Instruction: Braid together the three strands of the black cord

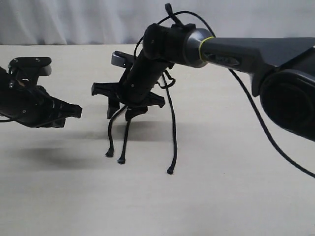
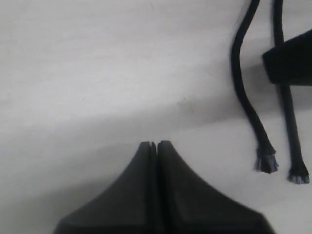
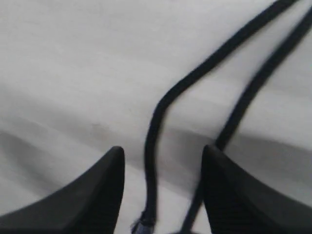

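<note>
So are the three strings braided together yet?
Not yet. The three strings run side by side without crossing, tips apart on the table; their tops are hidden behind the right arm.

The exterior view sits well above the table point(image 1: 221, 196) and looks down at a slant. It faces across the table toward a pale curtain point(image 1: 74, 19) and is wide enough to hold the whole work area. The left wrist view looks down close over the tabletop, past the pressed-together tips of the left gripper point(image 2: 156, 144). The right wrist view looks between the spread fingers of the right gripper point(image 3: 163, 150), nearer still and blurred. Thin black strands point(image 1: 111, 137) show in all 3 views, 2 of them in each wrist view.
</note>
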